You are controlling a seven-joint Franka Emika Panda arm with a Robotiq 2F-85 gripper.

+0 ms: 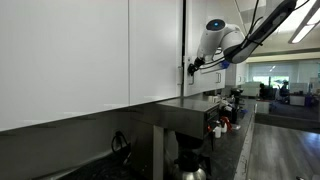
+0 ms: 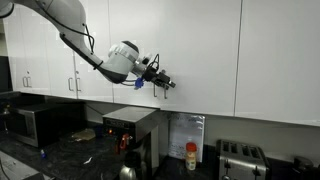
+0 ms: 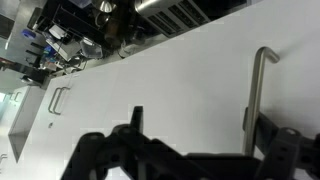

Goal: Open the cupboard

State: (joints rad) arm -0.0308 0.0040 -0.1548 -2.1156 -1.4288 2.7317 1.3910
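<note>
The wrist view shows the handle (image 3: 258, 95), one slim silver bar upright on the shut white cupboard (image 3: 170, 85). The gripper (image 3: 200, 128) is spread wide and holds nothing; the bar lies between its fingers (image 3: 135, 125), close to one, and I cannot tell if they touch, while a second handle (image 3: 60, 98) sits on a door well aside. An exterior view shows, below the handle, one microwave (image 2: 40, 122), one toaster (image 2: 240, 158) and one red-capped bottle (image 2: 192, 155), its label too small to read.
</note>
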